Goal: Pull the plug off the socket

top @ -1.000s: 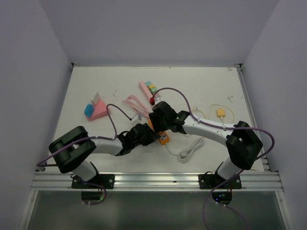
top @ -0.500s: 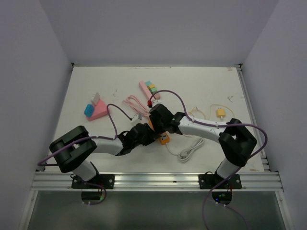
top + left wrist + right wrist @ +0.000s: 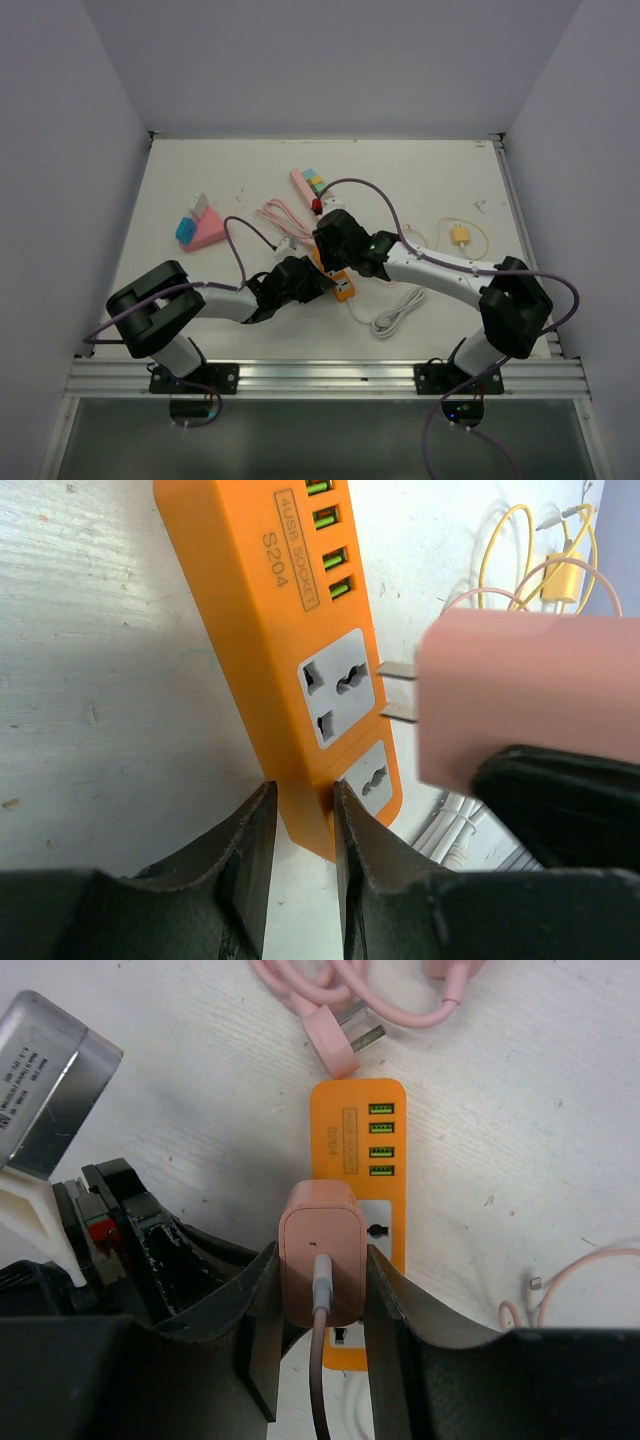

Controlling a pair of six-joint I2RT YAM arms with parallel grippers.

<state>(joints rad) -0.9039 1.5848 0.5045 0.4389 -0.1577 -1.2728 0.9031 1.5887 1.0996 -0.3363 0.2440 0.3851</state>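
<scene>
The left pincer (image 3: 300, 798) is squeezing the near end of the orange power strip (image 3: 255, 600), which is lying on the table (image 3: 90, 680) and is marked "4USB SOCKET S204". The right pincer (image 3: 320, 1270) is pinching the pink plug (image 3: 520, 695), whose bare prongs (image 3: 398, 670) are hovering just beside the socket (image 3: 338, 685). Since half a second ago the right elbow has swung outward, while the strip is lying unmoved.

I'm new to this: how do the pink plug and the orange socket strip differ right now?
The pink plug is a small block; the orange socket strip is long, with green USB ports. The plug hovers over the strip with two prongs bare; the strip lies flat on the table. The right gripper clamps the plug's sides, while the left gripper pinches the strip's end. Shared: each is held in shut jaws.
</scene>
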